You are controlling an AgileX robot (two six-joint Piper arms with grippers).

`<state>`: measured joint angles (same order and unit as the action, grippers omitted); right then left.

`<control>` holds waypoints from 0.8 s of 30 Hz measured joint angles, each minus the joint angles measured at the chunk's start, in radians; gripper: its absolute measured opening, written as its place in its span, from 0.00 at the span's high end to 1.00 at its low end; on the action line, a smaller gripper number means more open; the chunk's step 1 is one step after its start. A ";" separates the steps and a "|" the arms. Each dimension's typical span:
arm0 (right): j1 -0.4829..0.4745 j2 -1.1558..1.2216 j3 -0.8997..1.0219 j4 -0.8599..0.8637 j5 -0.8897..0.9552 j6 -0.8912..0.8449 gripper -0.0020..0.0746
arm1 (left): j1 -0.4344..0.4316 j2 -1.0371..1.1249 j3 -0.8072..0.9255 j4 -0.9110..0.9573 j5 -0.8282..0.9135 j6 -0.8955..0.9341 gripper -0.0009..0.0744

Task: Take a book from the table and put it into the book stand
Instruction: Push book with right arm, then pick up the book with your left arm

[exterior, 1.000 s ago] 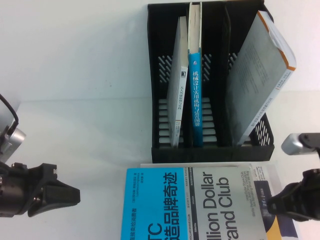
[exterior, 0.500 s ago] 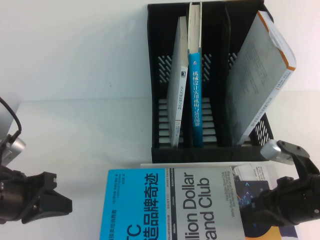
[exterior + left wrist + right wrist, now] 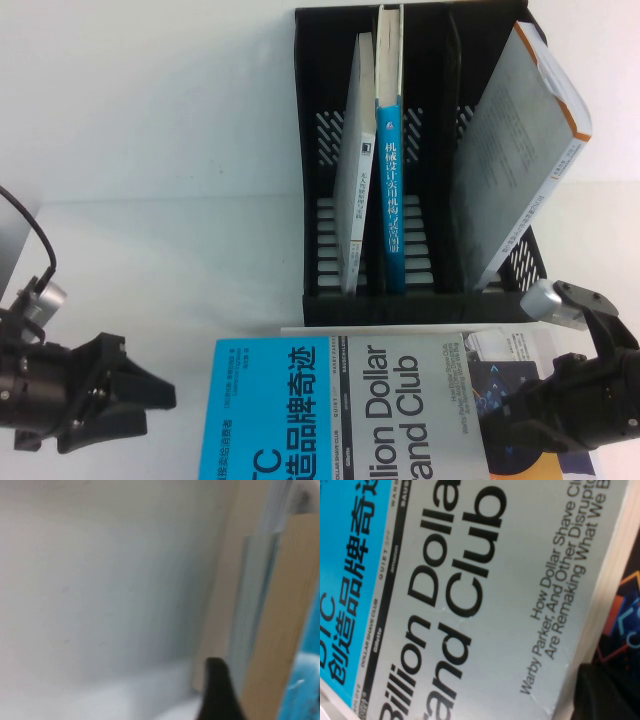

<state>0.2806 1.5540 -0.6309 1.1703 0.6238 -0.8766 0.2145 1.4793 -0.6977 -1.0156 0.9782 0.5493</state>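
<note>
The book [image 3: 340, 410], half bright blue and half grey, lies flat on the white table [image 3: 150, 150] in front of the black book stand [image 3: 430, 300]. Its grey cover fills the right wrist view [image 3: 470, 605]. My right gripper [image 3: 512, 425] sits low at the book's right edge, over a dark navy book [image 3: 500, 355]. My left gripper [image 3: 160, 405] is low on the table, just left of the book's left edge, and looks open and empty. One of its fingers [image 3: 217, 690] shows beside the book's page edge [image 3: 280, 630].
The stand holds a thin white book [image 3: 357, 170], a tall blue-spined book [image 3: 390, 180] and a large grey book [image 3: 520, 150] leaning in the right slot. The middle slot has free room beside the blue-spined book. The dark navy book also shows in the right wrist view [image 3: 625, 610].
The book slid left across the table while my right gripper moved in against its right edge. My left gripper drew back, then moved right towards the book's left edge.
</note>
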 joint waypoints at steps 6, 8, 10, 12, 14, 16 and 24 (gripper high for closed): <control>-0.002 0.000 0.000 0.000 0.002 -0.002 0.98 | -0.006 0.036 -0.002 -0.163 0.106 0.145 0.28; -0.002 0.000 0.000 0.000 0.002 -0.002 0.98 | -0.016 0.062 -0.002 -0.191 0.148 0.188 0.26; -0.002 0.000 0.000 0.000 0.002 -0.002 0.98 | -0.018 0.093 -0.002 -0.207 0.170 0.217 0.25; -0.002 0.000 0.000 0.000 0.004 -0.002 0.98 | -0.018 0.121 -0.002 -0.216 0.173 0.229 0.25; -0.002 0.000 0.000 0.000 0.005 -0.002 0.98 | -0.018 0.142 -0.002 -0.220 0.173 0.239 0.24; -0.002 0.000 0.000 0.000 0.005 -0.002 0.98 | -0.018 0.162 -0.002 -0.222 0.173 0.246 0.24; -0.002 0.000 0.000 0.000 0.006 -0.002 0.98 | -0.038 0.262 -0.005 -0.256 0.177 0.275 0.24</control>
<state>0.2786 1.5540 -0.6309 1.1703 0.6300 -0.8789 0.1767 1.7413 -0.7022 -1.2716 1.1550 0.8244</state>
